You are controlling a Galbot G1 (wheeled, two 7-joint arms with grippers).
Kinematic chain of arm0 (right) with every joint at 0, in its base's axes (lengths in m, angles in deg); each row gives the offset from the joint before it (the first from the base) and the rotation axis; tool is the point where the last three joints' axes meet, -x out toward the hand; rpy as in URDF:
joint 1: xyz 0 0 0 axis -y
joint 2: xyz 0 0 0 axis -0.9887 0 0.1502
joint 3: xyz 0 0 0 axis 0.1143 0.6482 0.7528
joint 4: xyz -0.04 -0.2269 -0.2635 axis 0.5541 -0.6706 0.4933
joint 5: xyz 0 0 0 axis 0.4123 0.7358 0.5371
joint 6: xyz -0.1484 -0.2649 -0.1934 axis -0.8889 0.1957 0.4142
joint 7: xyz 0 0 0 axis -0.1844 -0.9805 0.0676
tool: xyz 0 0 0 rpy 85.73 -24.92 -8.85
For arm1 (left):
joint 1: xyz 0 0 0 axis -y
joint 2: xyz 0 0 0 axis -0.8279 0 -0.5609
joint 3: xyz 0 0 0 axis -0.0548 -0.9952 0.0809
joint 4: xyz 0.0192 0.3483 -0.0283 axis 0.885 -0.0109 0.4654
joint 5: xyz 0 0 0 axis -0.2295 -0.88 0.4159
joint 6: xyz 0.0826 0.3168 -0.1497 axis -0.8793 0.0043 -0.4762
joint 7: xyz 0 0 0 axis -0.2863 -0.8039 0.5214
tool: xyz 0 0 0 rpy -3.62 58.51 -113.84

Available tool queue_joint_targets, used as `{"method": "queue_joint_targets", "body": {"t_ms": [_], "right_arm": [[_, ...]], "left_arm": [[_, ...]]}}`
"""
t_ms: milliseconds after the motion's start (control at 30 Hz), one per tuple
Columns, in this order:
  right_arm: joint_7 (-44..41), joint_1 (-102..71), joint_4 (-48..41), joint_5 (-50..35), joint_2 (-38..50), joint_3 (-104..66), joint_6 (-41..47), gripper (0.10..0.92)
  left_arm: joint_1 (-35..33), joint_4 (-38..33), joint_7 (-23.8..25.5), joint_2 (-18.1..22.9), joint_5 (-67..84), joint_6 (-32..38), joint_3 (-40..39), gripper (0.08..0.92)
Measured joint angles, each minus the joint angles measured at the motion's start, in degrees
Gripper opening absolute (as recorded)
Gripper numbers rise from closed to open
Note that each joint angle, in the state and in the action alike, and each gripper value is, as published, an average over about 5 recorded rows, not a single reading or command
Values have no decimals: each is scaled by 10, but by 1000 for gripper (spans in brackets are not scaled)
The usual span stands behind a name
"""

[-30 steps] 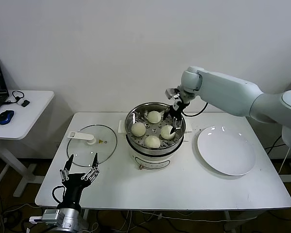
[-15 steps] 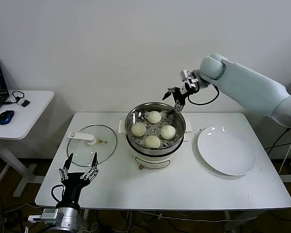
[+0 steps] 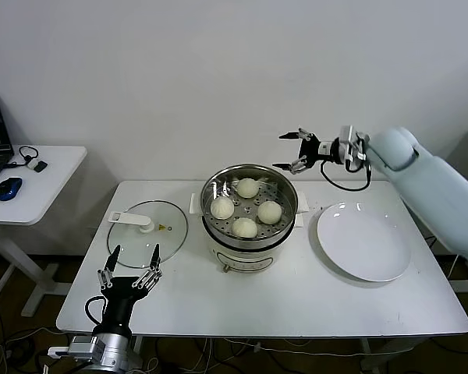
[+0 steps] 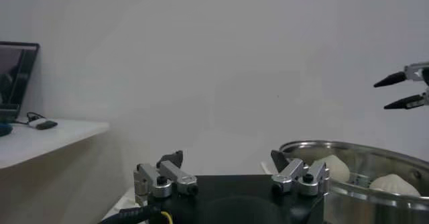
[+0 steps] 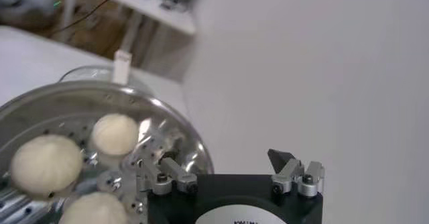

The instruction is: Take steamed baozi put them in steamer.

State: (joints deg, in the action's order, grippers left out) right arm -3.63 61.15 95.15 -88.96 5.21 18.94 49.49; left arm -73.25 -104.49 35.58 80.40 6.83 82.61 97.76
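you are looking at all four steamed baozi (image 3: 246,209) sitting inside the steamer (image 3: 249,216), which is standing near the middle of the tabletop (image 3: 296,296). one bun is lying toward the back wall, one toward your left, one toward your right and one toward the front, none stacked on another. the white plate (image 3: 364,241) to the steamer's right is carrying nothing, so i am judging the loading as done.

the right pincer (image 3: 293,150) is hanging in the air above and just behind the steamer's right rim, with its fingers spread open and gripping nothing. its fingers are pointing sideways toward your left, roughly level, not down into the basket. from that pincer the buns are lying below and slightly forward-left; the right-hand bun is the nearest to it. in the right wrist view you are seeing three buns down in the perforated basket, below the pincer body.

the left pincer (image 3: 129,269) is parked well above the front left edge of the tabletop, fingers splayed open and pointing up, holding nothing. the glass lid (image 3: 147,227) is lying flat just behind it, between it and the steamer, so the left arm is the nearer one to the lid while the right arm is the nearer one to the steamer.

if anything is coming next, i am guessing it is turning on that lid, lying to the steamer's left.
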Motion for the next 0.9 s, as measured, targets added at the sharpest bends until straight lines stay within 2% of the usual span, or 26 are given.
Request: {"method": "queue_joint_targets", "body": {"t_ms": [467, 900], "right_arm": [[188, -391, 147, 2, -75, -359, -87, 823], [272, -650, 234, -8, -178, -473, -187, 823]], "left_arm": [[3, 9, -5, 3, -7, 6, 9, 823], [13, 20, 2, 8, -11, 1, 17, 823]]}}
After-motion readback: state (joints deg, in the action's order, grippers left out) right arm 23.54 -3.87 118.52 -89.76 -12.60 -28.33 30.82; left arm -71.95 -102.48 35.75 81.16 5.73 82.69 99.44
